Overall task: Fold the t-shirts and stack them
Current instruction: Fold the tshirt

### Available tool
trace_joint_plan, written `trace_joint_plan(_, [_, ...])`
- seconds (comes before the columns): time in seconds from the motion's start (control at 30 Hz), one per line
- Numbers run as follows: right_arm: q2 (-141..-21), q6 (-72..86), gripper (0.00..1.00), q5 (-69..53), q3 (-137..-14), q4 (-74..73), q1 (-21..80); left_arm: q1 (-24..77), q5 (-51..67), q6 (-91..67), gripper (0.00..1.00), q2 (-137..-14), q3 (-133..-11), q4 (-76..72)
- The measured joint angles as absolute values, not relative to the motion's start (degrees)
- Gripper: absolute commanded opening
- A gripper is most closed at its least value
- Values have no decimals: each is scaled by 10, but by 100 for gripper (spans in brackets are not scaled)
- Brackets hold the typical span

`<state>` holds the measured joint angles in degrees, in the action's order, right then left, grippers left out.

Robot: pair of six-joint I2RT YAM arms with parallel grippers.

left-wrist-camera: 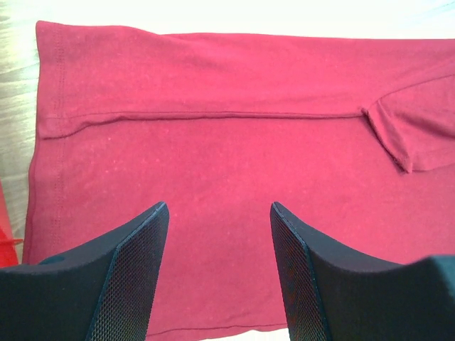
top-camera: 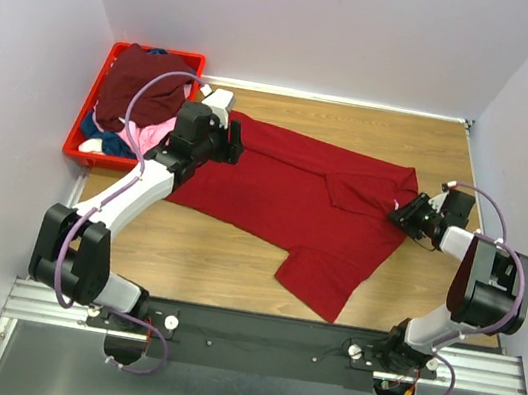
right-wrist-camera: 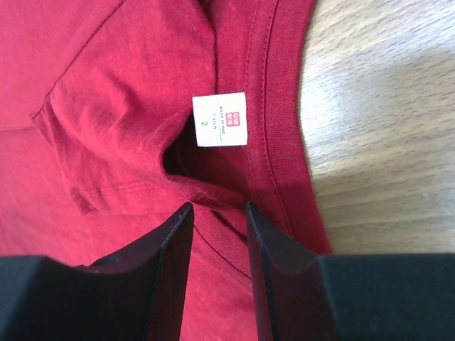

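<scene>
Red t-shirt (top-camera: 284, 201) flat on table (top-camera: 211, 270) — left gripper (left-wrist-camera: 218, 207) gapes over cloth; right gripper (right-wrist-camera: 219, 206) at collar, grasp unclear.

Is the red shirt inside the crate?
No, the red shirt lies spread on the table, beside the crate.

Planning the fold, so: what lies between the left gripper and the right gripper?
Only the red t-shirt, spread on the wooden table, spans from the left gripper to the right gripper; the top view shows it.
</scene>
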<state>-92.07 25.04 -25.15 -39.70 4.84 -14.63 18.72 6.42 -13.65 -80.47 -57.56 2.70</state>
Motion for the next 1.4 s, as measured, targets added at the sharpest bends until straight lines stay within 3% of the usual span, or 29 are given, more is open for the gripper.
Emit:
trace_joint_plan(0.17, [-929, 246, 42, -264, -397, 59, -146, 187, 64, -134, 67, -805, -576, 26])
trace_joint_plan(0.33, [-930, 240, 35, -267, -397, 65, -146, 187, 64, -133, 67, -805, -576, 27])
trace_joint_plan(0.6, [-930, 235, 1, -274, -397, 71, -146, 187, 64, -133, 67, -805, -576, 27])
trace_joint_plan(1.4, [-816, 292, 1, -276, -336, 1, -140, 187, 63, -133, 67, -807, -576, 28])
